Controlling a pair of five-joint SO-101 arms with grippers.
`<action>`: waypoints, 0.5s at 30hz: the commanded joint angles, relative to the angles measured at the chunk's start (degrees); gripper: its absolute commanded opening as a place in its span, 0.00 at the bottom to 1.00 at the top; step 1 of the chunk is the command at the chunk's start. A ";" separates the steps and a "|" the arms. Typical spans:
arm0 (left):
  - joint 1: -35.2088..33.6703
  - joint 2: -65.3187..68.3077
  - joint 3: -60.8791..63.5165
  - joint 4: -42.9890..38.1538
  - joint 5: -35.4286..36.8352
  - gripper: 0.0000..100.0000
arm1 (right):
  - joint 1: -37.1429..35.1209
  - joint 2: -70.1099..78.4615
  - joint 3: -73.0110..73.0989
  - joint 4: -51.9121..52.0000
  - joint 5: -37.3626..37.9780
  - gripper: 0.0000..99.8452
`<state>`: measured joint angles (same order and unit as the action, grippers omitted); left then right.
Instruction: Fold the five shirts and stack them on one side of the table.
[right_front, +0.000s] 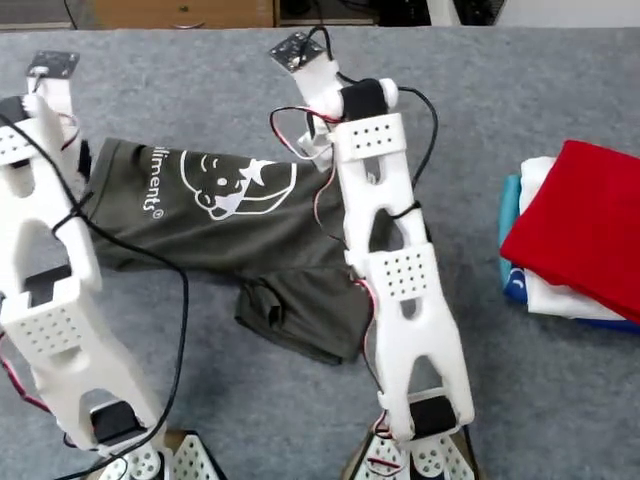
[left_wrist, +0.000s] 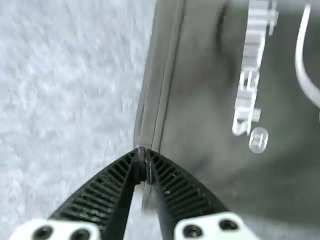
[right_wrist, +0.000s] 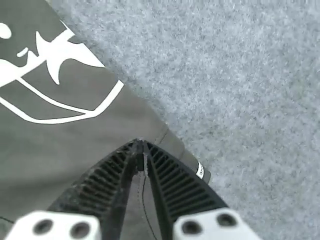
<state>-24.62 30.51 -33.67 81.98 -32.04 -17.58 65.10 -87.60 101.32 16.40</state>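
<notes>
At least 3 folded shirts (right_front: 580, 225) stacked aside; olive shirt (right_front: 200, 240) unfinished, left gripper (left_wrist: 142, 154) and right gripper (right_wrist: 140, 146) each pinching its edge.

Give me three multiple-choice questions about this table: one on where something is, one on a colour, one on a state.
1. Where is the stack of folded shirts?
A) on the right arm's side of the table
B) between the arm bases
C) in the middle of the table

2. What colour is the top shirt on that stack?
A) white
B) red
C) black

3. How do the two arms' jaws stand?
A) both open above the table
B) one open, one shut
C) both shut on the olive shirt's edge

Answers:
1 A: the high view shows the stack at the table's edge beyond the right arm.
2 B: a red shirt lies uppermost.
3 C: each wrist view shows its jaws pinched on the olive fabric's edge.
</notes>
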 joint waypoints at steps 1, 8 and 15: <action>3.16 3.12 -1.23 -8.97 4.92 0.02 | 0.40 -0.04 0.40 0.53 0.35 0.00; 6.07 16.66 -9.32 -12.66 7.65 0.02 | 4.88 5.76 0.22 0.70 0.35 0.00; 3.52 28.53 -21.10 -12.22 7.56 0.02 | 7.87 8.04 0.66 0.70 0.44 0.00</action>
<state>-19.43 56.70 -49.49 70.37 -24.66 -11.60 73.01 -87.08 101.32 16.40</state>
